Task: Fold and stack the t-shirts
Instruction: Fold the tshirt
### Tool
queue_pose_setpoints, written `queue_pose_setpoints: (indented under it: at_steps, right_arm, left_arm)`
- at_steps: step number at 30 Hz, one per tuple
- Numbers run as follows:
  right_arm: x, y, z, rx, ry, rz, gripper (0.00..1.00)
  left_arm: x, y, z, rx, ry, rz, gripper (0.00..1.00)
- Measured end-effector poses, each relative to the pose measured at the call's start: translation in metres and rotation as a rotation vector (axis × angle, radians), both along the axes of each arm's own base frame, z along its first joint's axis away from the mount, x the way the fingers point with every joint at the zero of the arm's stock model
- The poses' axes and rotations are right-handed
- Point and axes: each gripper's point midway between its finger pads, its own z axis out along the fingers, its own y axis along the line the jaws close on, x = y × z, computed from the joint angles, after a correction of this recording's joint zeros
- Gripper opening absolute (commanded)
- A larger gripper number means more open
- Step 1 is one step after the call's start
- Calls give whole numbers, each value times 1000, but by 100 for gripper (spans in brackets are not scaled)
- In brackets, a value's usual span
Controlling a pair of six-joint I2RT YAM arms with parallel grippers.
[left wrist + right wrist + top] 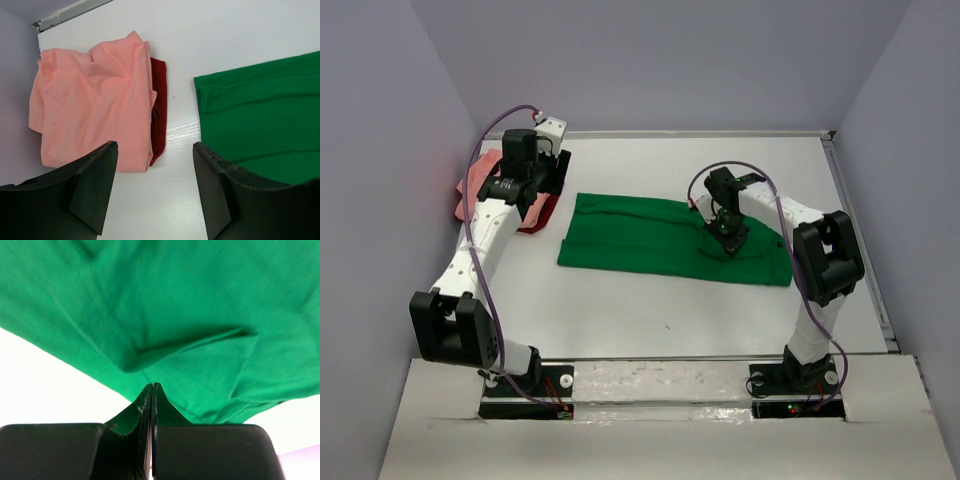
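The salmon-pink t-shirt (90,100) is lying folded well to the left of the green t-shirt (660,240), covering most of a dark red cloth (159,95) whose edge is peeking out on the green side; the left gripper (155,185) is hovering with its jaws spread wide and holding nothing, over the bare table (180,135) strip between that pile and the green t-shirt; the green t-shirt itself is lying flat in a long band; the right gripper (151,387) is sitting on its right part, jaws pressed together and apparently nipping a ridge of green cloth; that hold is looking thin, so on a lift the cloth could be slipping free, or only the top layer could be rising, leaving the fold crooked
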Motion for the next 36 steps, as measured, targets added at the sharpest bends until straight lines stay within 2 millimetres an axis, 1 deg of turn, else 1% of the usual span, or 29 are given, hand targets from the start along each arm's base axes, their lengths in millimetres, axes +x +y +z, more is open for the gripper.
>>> queue_pose_setpoints:
  at_steps: [5, 7, 10, 12, 14, 15, 17, 19, 20, 23, 25, 29, 36]
  right_arm:
    - [-18, -7, -6, -18, 44, -7, 0]
    - [-21, -9, -7, -22, 51, -7, 0]
    - [-19, -8, -5, -19, 43, -7, 0]
    - [-15, -6, -1, -13, 29, -7, 0]
    - [-4, -1, 10, 2, -5, -7, 0]
    - [2, 1, 15, 9, -23, -7, 0]
    - [20, 9, 28, 32, -76, -4, 0]
    - [32, 13, 35, 44, -105, -3, 0]
    - [37, 16, 36, 49, -110, -2, 0]
    - [41, 20, 27, 51, -91, 3, 0]
    - [40, 20, 15, 43, -58, 7, 0]
    - [37, 19, -1, 27, -13, 15, 0]
    - [37, 19, -5, 23, -6, 18, 0]
  left_arm:
    - [0, -1, 0, -3, 1, -5, 73]
    - [0, -1, 0, -4, 1, -7, 73]
    - [0, -2, 0, -5, 2, -8, 73]
    - [0, -2, 0, -5, 2, -8, 73]
    - [0, -2, 0, -5, 1, -8, 73]
    - [0, -1, 0, -5, 1, -7, 73]
    - [0, -1, 0, -4, 1, -6, 73]
    - [0, -1, 0, -3, 1, -5, 73]
    - [0, -1, 0, -2, 1, -4, 73]
    - [0, 0, 0, 1, 1, 1, 73]
    - [0, 1, 0, 2, 0, 3, 73]
    - [0, 2, 0, 5, 0, 8, 73]
    - [0, 2, 0, 6, -1, 9, 73]
